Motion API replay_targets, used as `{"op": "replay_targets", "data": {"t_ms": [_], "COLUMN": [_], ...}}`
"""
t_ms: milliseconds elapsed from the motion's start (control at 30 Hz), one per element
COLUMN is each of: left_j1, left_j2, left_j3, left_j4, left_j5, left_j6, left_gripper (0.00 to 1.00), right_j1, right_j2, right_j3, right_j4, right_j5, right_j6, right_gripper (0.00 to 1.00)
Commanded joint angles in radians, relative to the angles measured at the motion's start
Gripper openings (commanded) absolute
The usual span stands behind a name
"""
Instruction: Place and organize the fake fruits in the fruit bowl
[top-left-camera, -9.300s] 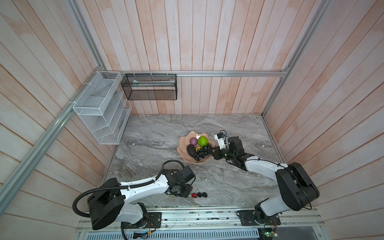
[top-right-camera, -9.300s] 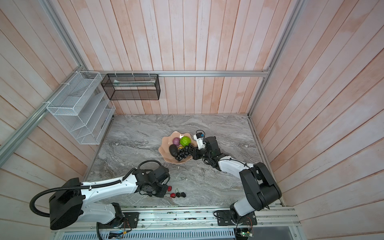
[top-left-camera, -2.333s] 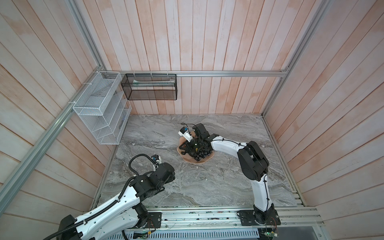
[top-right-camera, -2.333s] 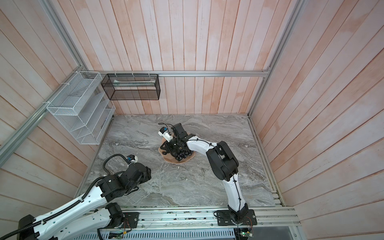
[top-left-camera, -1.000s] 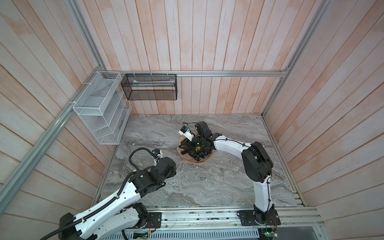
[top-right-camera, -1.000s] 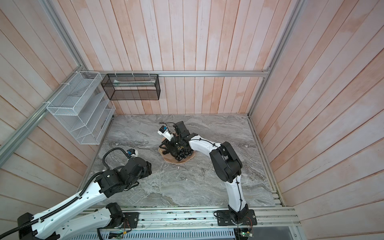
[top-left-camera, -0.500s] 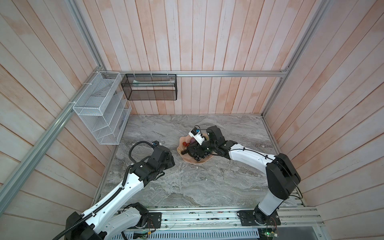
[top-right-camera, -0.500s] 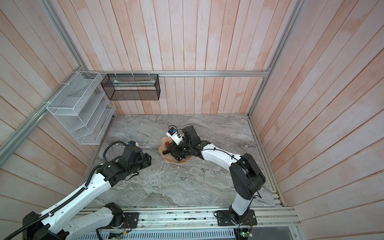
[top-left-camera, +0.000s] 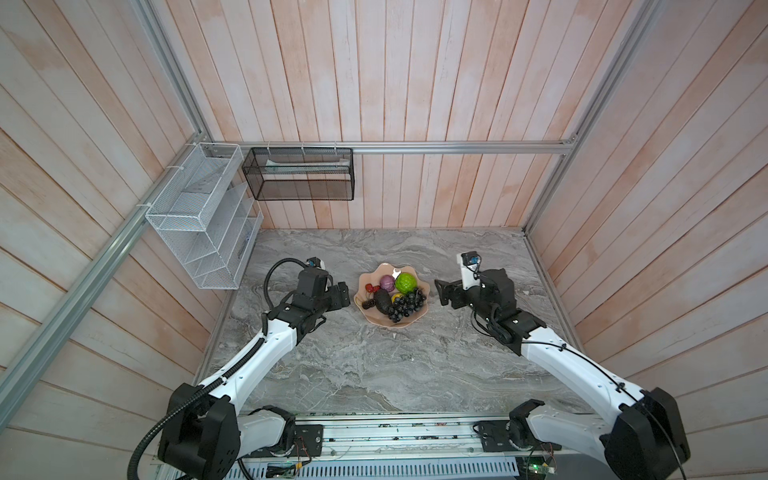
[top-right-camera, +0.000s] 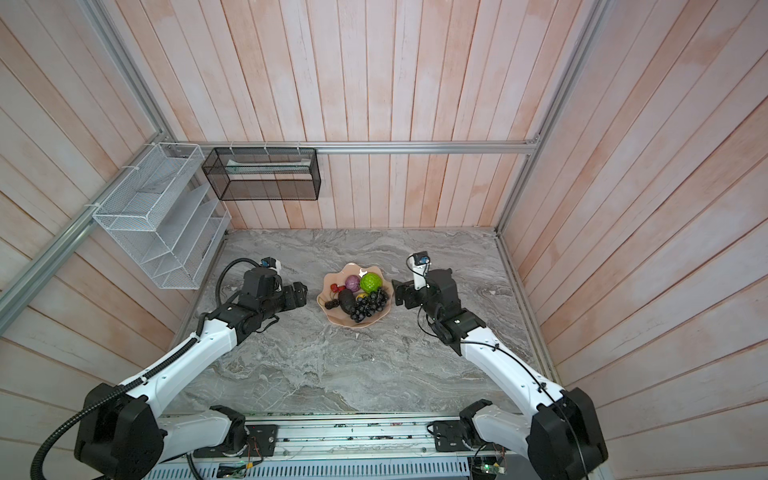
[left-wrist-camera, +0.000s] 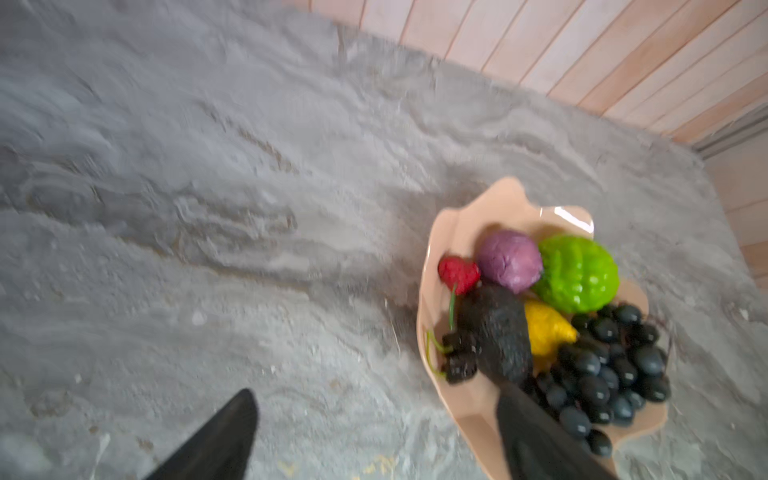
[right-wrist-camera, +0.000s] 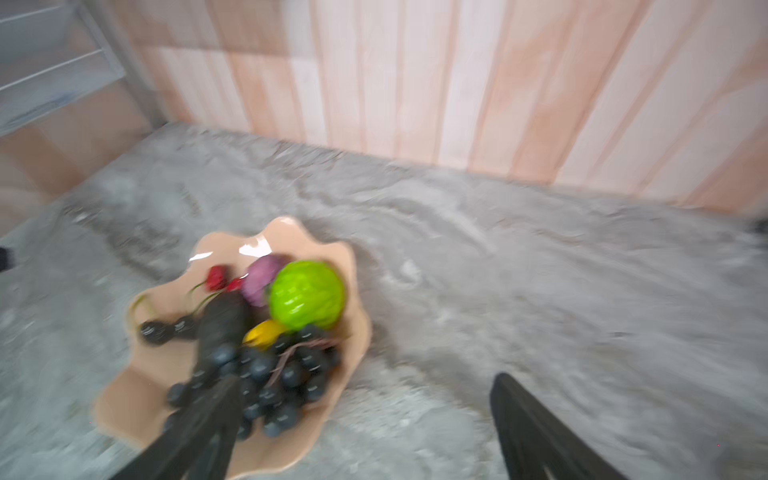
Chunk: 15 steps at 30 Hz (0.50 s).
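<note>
Grey table (top-left-camera: 374, 365) holds the fruit bowl (top-left-camera: 375, 318), fake fruits (top-left-camera: 405, 284) all inside. My left pincer (top-left-camera: 342, 294) and right pincer (top-left-camera: 441, 293) are spread wide, empty. Maybe just tidying next.

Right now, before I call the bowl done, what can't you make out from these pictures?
- Yellow fruit: mostly covered by the avocado and grape bunch in both top views; shape unclear.
- Black berry pair: too small in both top views, motion-blurred in the right wrist view.
- Fruit bowl: rim partly behind a finger of the left gripper, left wrist view.
- Table: patches under the left arm and right arm, hidden in both top views.
</note>
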Motion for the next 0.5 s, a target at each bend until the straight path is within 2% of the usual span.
{"op": "replay_targets", "data": {"t_ms": [0,67,133,200,267,300,367,467], "left_j1": [0.04,0.08,0.105,0.109,0.126,0.144,0.194,0.25], "left_j2": [-0.047,-0.073,-0.074,-0.074,-0.119,-0.139,-0.134,-0.039], "left_j3": [-0.068,-0.117,-0.146,-0.171,-0.283,-0.343,-0.45,-0.484], "left_j4": [0.288,0.372,0.387,0.375,0.513,0.597,0.761,0.807], "left_j5": [-0.043,0.0,0.077,-0.012,-0.112,-0.116,-0.109,-0.124], "left_j6": [0.206,0.251,0.308,0.33,0.333,0.357,0.366,0.374], "left_gripper": [1.0,1.0,1.0,1.0,1.0,1.0,1.0,1.0], "right_j1": [-0.099,-0.193,-0.265,-0.338,-0.408,-0.42,-0.422,-0.427], "right_j2": [-0.076,-0.116,-0.114,-0.081,-0.061,-0.061,-0.075,-0.079], "right_j3": [-0.093,-0.153,-0.173,-0.151,-0.156,-0.184,-0.298,-0.485], "right_j4": [0.22,0.358,0.424,0.395,0.363,0.378,0.486,0.75], "right_j5": [0.133,0.07,0.02,0.006,-0.053,-0.052,-0.033,0.007], "right_j6": [-0.04,-0.058,-0.122,-0.117,-0.092,-0.089,-0.103,-0.089], "right_gripper": [0.98,0.98,0.98,0.98,0.98,0.98,0.98,0.98]}}
